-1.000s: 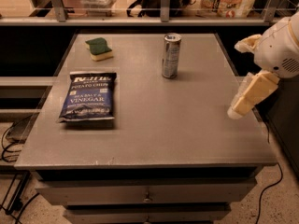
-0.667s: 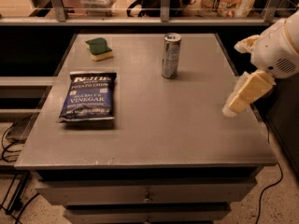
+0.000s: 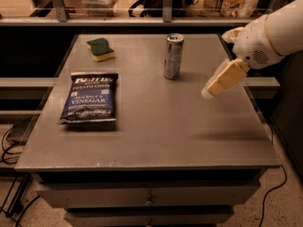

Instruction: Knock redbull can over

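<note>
A blue bag of salt and vinegar potato chips [image 3: 88,98] lies flat on the left side of the grey table [image 3: 189,141]. Beyond it, near the far left corner, sits a yellow sponge with a green scrubbing face [image 3: 101,49]. The redbull can [image 3: 173,56] stands upright at the far middle of the tabletop, well apart from the bag and sponge. To its right, the gripper [image 3: 208,92] hangs above the table's right side, angled down and left toward the can without touching it. The gripper is wide open.
</note>
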Controlling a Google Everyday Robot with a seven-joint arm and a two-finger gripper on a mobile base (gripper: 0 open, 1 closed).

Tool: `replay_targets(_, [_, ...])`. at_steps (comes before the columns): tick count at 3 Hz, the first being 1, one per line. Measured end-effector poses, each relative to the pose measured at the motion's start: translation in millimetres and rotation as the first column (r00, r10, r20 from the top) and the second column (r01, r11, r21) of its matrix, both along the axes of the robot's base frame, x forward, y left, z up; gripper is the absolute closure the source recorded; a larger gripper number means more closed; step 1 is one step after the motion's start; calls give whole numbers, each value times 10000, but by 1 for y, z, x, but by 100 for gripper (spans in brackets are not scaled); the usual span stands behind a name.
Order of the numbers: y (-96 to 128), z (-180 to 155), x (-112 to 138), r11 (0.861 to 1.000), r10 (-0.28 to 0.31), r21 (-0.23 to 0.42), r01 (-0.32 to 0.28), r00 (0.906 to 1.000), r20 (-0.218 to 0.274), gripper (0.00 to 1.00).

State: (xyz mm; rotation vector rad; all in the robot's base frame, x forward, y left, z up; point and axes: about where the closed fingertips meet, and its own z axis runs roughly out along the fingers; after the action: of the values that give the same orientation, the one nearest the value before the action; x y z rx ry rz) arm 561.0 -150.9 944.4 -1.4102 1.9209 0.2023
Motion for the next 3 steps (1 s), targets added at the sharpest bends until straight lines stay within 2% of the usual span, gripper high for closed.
replay_targets(1, [15,-7,33,9946,164,1021,-175,9998,111,0])
replay_targets(2, [33,-18,63,9825,507,1795,-498,9987,-2,0])
replay_targets(3, [50,-29,89,9725,818,2198,-771,9966,-124,0])
